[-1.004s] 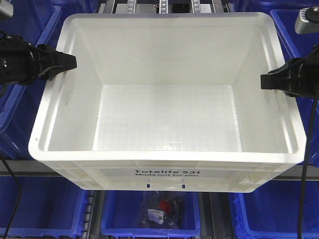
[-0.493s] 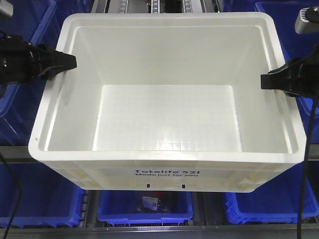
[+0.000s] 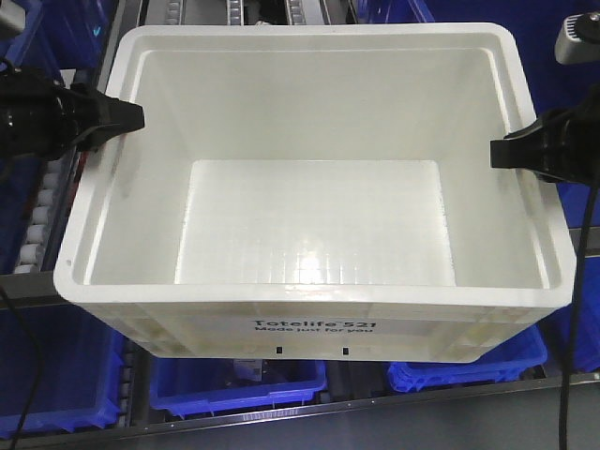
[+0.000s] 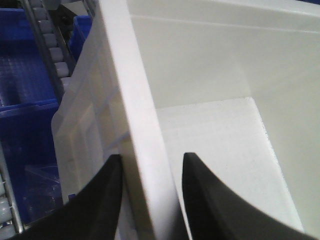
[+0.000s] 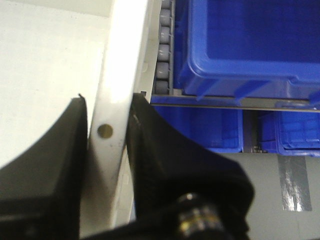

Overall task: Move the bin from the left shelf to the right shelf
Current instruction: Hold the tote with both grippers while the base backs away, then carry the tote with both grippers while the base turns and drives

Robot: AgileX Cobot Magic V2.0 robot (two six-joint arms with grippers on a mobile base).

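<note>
The bin [image 3: 309,292], a large white tote with black "Totelife 521" print on its near side, is empty and hangs in front of the shelving, filling the front view. My left gripper [image 3: 131,114] is shut on its left rim, one finger inside the wall and one outside [image 4: 152,157]. On the opposite side my right gripper [image 3: 502,152] is shut on the right rim. In the right wrist view the right gripper [image 5: 109,100] pinches the white rim [image 5: 122,60] by a small brass spot. The left wrist view looks along the bin's inner wall [image 4: 200,60].
Blue plastic bins [image 3: 239,380] [image 3: 469,361] sit on the shelf level below the tote. A roller track [image 3: 42,220] shows at the left edge. The right wrist view has a blue bin [image 5: 250,40] and grey rollers [image 5: 162,55] beside the tote.
The shelving and blue bins behind the tote have slid leftward in the front view, and the roller track has come into view at left. Both grippers keep the same hold on the rims.
</note>
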